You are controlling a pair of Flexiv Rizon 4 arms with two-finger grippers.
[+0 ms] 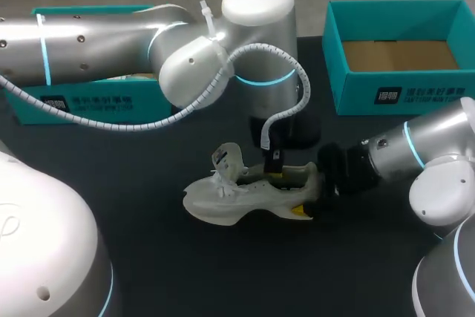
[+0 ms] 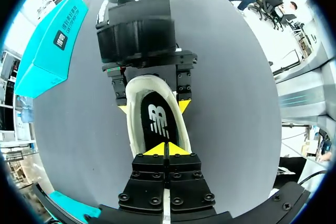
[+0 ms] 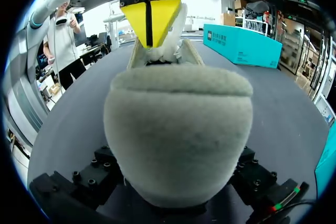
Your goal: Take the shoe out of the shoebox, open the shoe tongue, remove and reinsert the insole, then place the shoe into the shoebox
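A white shoe (image 1: 245, 194) lies on the dark table with its toe to the left and its tongue (image 1: 228, 159) pulled up. My right gripper (image 1: 324, 183) is shut on the heel (image 3: 176, 129); its fingers (image 2: 184, 85) press the heel from both sides. From above, my left gripper (image 2: 167, 149) points down at the shoe's opening, its yellow tips (image 3: 151, 17) shut together above the black insole (image 2: 156, 119). The open teal shoebox (image 1: 401, 94) stands at the back right with nothing in it.
A second teal box (image 1: 82, 102) sits at the back left, partly behind my left arm. In the left wrist view a teal box (image 2: 50, 45) stands off to the side of the shoe. Bare dark table (image 1: 223, 272) lies in front of the shoe.
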